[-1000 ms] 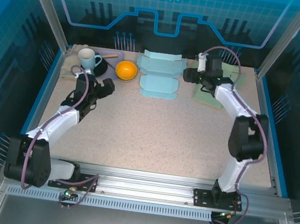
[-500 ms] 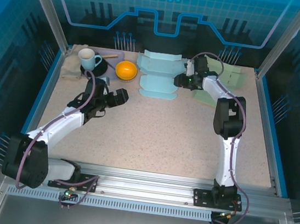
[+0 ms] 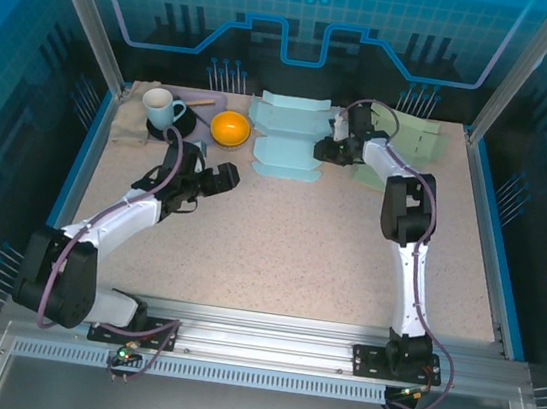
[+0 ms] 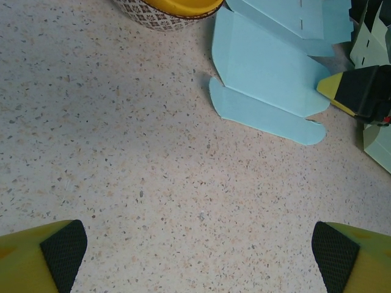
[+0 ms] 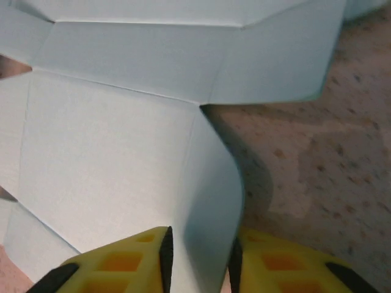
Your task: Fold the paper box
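Curling paper box flap (image 5: pixel 211 201) within right gripper (image 5: pixel 199 259)

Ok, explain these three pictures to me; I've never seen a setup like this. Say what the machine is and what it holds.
It is a robot with two arms bolted at the near edge of a table. One picture looks down from above; the other two come from a camera on each wrist. On the table lie a flat light-blue paper box, an orange bowl, a light-blue mug and a green box. The right gripper is closing around a raised flap on the paper box's right side. The left gripper is open and empty, above bare table near the bowl.
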